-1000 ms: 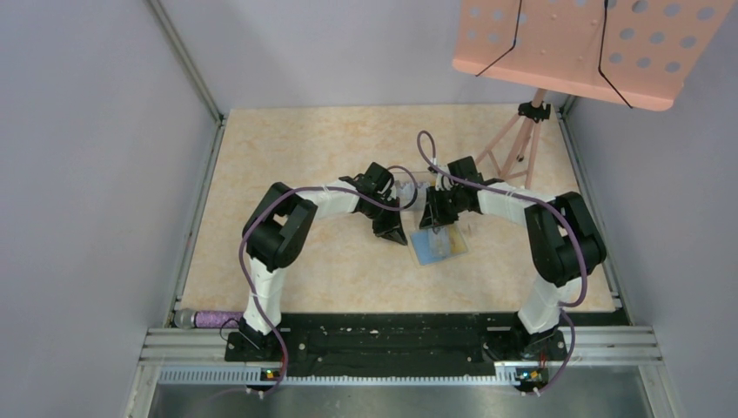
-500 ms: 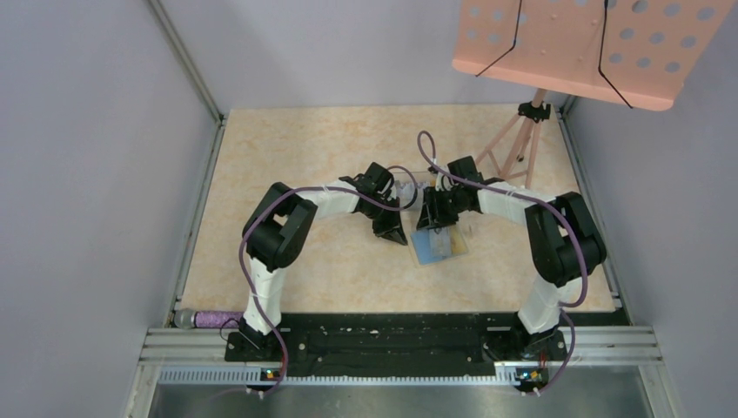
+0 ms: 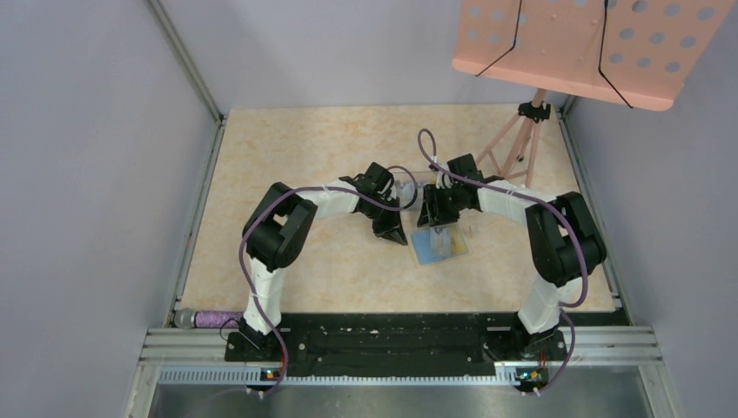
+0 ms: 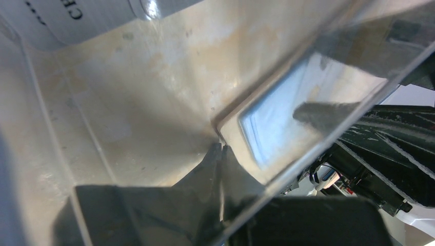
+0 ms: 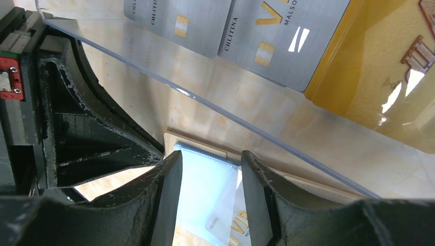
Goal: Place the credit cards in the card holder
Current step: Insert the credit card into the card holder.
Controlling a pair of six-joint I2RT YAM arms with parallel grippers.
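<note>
Right gripper point(image 5: 210, 154) hangs over the card holder point(image 5: 202, 179), jaws parted about half way, nothing clamped between them. The holder lies open flat on the table point(image 3: 287, 157) directly under this gripper, blue-grey lining up, its tan rim showing just past the fingertips. One silvery card with gold lettering point(image 5: 225, 221) sits on the lining in the gap between the two fingers, nearer the right finger point(image 5: 256, 200); it shows a clear gap to the left finger point(image 5: 166, 205). Ahead of the right gripper's tips runs the edge of a clear plastic tray point(image 5: 205, 105). Beyond that edge lie two silvery-grey cards point(image 5: 179, 20) point(image 5: 284, 38) side by side, and to their right a yellow-orange card point(image 5: 369, 77), touching or just beside the second grey one. Left gripper point(image 4: 221, 149) is fully closed, its fingertips meeting at the near tan corner of the holder. They touch or nearly touch that corner; I cannot tell whether the edge is pinched. In the overhead view the left gripper stands just to the left of the right gripper, both tools low over the middle of the table, and the holder extends from under the right one toward the arm bases.
</note>
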